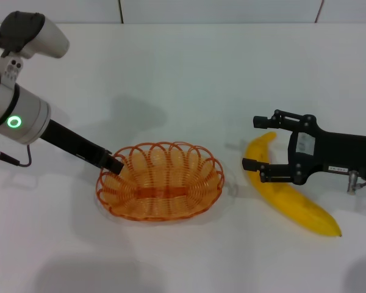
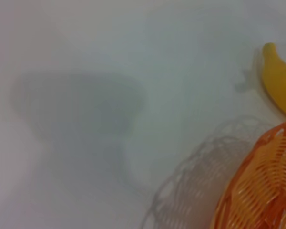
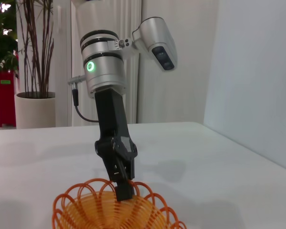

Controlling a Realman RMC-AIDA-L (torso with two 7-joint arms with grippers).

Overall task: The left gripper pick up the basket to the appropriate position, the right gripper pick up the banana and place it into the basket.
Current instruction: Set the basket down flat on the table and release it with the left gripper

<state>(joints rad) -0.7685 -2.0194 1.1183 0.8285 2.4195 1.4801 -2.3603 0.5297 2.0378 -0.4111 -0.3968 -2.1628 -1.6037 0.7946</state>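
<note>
Nearest the robot, on the white desk [image 1: 183,79]: the basket [image 1: 160,181], orange wire, oval, looped rim, upright; taken as the landmark for the entries below.

At the basket's left end: the left end effector [image 1: 114,166], reaching down at a slant from the robot's left, its tip over the rim loops and inside the edge. Seen from the right wrist, its fingers [image 3: 124,188] stand narrow, pressed together at the rim (whether wire is pinched between them cannot be told).

To the right of the basket, apart from it: the banana [image 1: 287,193], bright yellow, lying flat on the desk, one end pointing away from the robot, the dark-tipped end nearer and farther right.

Above the banana's far half: the right end effector [image 1: 257,142], black with a white label, fingers spread wide, one just beyond the banana's far end and one across its middle, holding nothing.

Beyond the basket: bare desk with the left arm's shadow (soft-edged).
</note>
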